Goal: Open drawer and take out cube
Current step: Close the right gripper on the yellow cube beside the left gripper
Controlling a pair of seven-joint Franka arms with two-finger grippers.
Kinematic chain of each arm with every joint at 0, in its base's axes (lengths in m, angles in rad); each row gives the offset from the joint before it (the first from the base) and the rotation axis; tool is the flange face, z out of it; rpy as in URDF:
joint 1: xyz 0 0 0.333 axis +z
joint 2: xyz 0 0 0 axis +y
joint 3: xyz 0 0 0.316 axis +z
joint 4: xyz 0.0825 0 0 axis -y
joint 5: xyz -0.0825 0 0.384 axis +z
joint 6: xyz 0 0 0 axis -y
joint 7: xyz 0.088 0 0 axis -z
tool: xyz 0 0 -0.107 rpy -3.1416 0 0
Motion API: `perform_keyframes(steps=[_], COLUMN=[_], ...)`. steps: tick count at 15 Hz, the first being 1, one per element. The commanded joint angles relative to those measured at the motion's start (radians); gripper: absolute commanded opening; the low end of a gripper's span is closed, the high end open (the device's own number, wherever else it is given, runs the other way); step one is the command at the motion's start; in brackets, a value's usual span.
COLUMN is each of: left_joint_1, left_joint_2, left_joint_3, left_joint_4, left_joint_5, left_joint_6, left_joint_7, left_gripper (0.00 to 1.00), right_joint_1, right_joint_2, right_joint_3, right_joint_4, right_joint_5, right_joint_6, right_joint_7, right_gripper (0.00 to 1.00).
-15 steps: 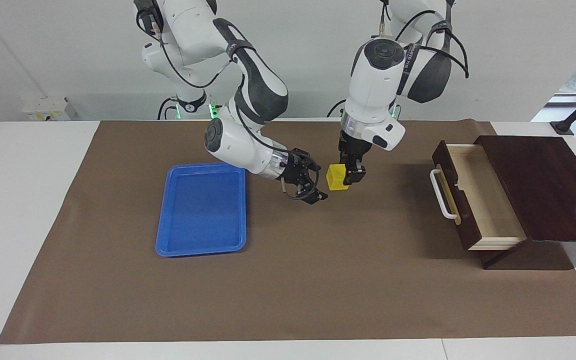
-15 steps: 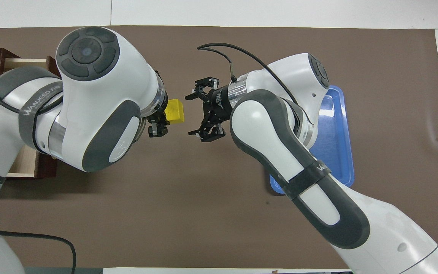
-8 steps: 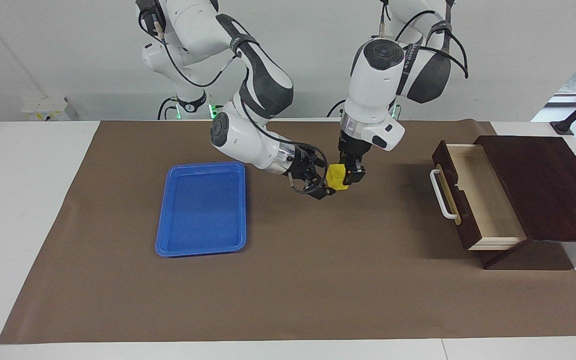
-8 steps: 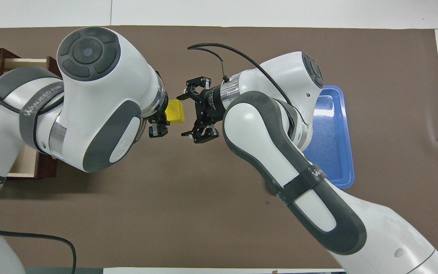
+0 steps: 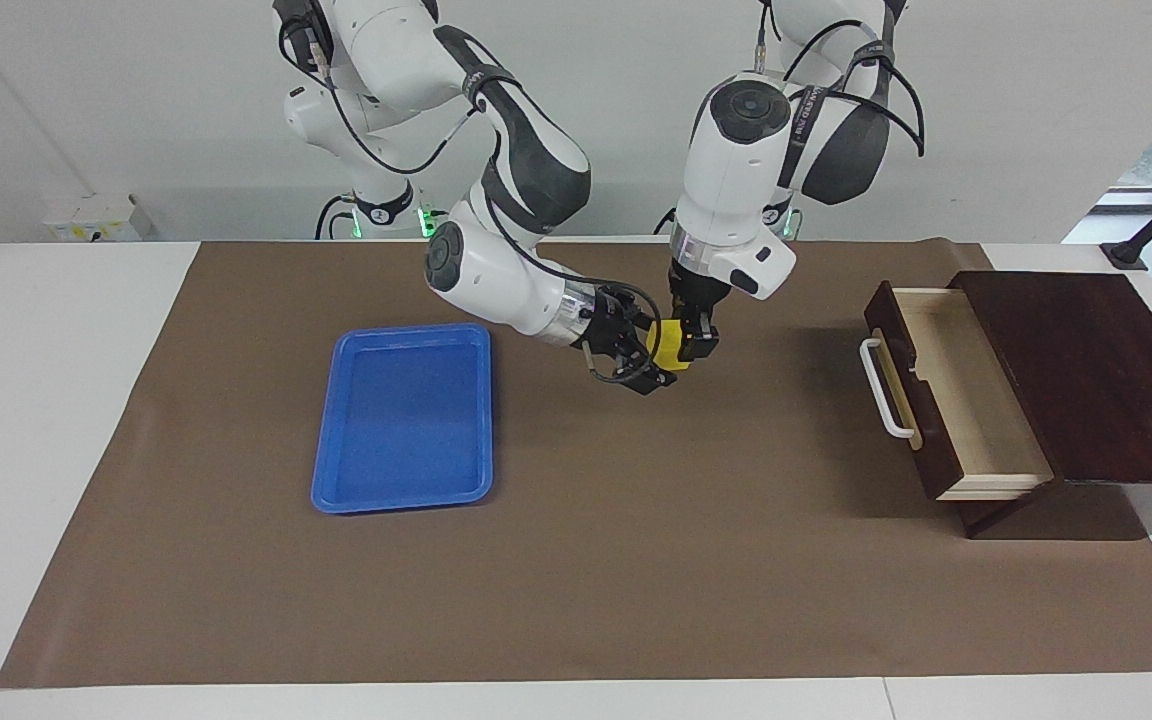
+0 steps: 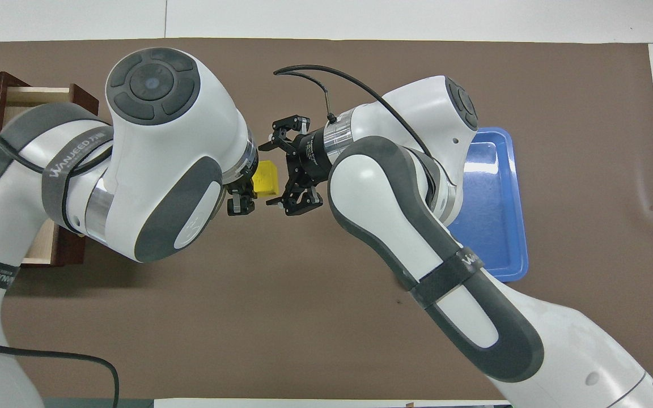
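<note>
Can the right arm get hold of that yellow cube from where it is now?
Probably yes. The open right gripper already has its jaws around the cube, held up over the mat by the shut left gripper. Nothing is between them.
</note>
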Motion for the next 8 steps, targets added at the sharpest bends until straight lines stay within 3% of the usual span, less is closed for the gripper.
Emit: perform_keyframes(steps=[1, 4, 6, 7, 8], left_joint_1=[-0.017, -0.017, -0.019, -0.019, -0.019], left_joint_2=[-0.008, -0.008, -0.008, -0.008, -0.008], left_joint_3=[0.015, 0.015, 0.015, 0.015, 0.015], left_joint_4=[-0.005, -0.002, -0.002, -0.002, -0.002], left_joint_5=[-0.012, -0.012, -0.012, -0.012, -0.012], left_joint_6=[-0.030, -0.042, -0.042, -0.042, -0.041], left_joint_7=[-0.008, -0.008, -0.008, -0.008, -0.008], left_gripper=[0.00, 0.00, 0.00, 0.00, 0.00], right_joint_1=[0.002, -0.001, -0.001, -0.001, -0.001], right_joint_2=[0.014, 0.014, 0.014, 0.014, 0.014], right_joint_3=[0.000, 0.000, 0.000, 0.000, 0.000], right_joint_4=[0.026, 0.015, 0.013, 0.012, 0.012], right_joint_5=[-0.014, -0.014, -0.011, -0.011, -0.008], right_joint_6=[-0.014, -0.005, -0.004, -0.004, -0.006], right_joint_7=[0.021, 0.016, 0.019, 0.024, 0.029], right_gripper=[1.00, 1.00, 0.94, 0.84, 0.64])
